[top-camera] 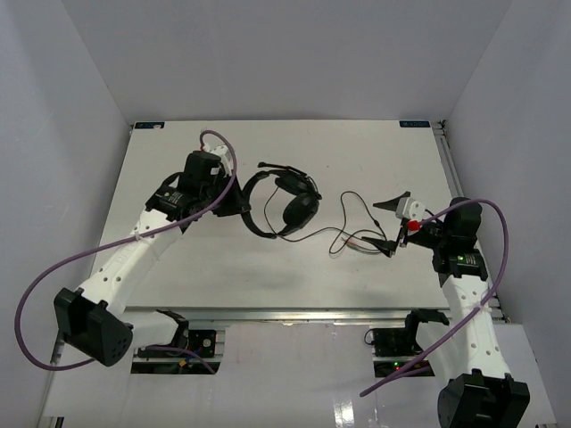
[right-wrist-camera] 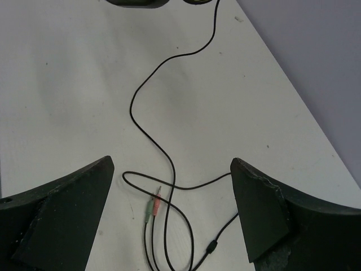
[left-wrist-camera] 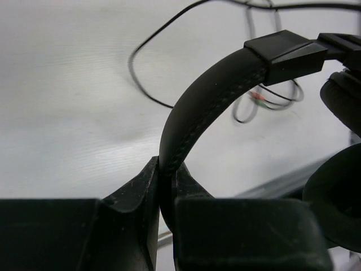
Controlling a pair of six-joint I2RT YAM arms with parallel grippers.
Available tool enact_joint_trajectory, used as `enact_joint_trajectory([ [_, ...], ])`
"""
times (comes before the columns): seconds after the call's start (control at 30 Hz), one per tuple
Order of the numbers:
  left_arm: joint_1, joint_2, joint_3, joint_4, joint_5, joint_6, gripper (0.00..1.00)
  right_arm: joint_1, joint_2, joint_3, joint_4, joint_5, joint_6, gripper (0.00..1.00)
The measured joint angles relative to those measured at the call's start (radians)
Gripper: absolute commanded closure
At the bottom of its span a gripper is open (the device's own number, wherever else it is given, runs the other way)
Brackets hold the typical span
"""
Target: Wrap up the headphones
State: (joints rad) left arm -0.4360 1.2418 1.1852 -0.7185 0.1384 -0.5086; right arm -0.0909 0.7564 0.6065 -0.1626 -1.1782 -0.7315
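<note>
White table (top-camera: 357,152), grey walls (top-camera: 53,89). Left gripper (left-wrist-camera: 161,192) pinches the headphones (top-camera: 290,207) by the headband (left-wrist-camera: 208,96); right gripper (right-wrist-camera: 171,164) spread wide over loose cord (right-wrist-camera: 141,90) and plugs (right-wrist-camera: 152,206).

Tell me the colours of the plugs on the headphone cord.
The plugs are one pink, one green; clearest in the right wrist view.

You have black headphones (top-camera: 287,207) mid-way across the bench (top-camera: 375,156), cups together, headband (left-wrist-camera: 208,96) nipped between the left fingers (left-wrist-camera: 132,203). Cord (right-wrist-camera: 148,96) trails right in loose loops; pink and green plugs (right-wrist-camera: 151,206) lie flat.
</note>
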Motion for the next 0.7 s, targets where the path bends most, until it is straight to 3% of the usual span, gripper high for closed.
enact_joint_trajectory([
  [0.2, -0.29, 0.073, 0.218, -0.081, -0.068, -0.058, 1.0, 0.008, 0.049, -0.066, 0.267, -0.019, 0.212, 0.1],
  [0.33, -0.425, 0.171, 0.36, -0.131, -0.131, -0.087, 1.0, 0.01, 0.112, -0.086, 0.415, -0.033, 0.318, 0.1],
  [0.53, -0.531, 0.283, 0.501, -0.197, -0.202, -0.123, 1.0, 0.021, 0.228, -0.138, 0.699, -0.053, 0.546, 0.1],
  [0.7, -0.581, 0.295, 0.567, -0.237, -0.235, -0.147, 1.0, 0.045, 0.358, -0.235, 1.037, -0.084, 0.812, 0.1],
])
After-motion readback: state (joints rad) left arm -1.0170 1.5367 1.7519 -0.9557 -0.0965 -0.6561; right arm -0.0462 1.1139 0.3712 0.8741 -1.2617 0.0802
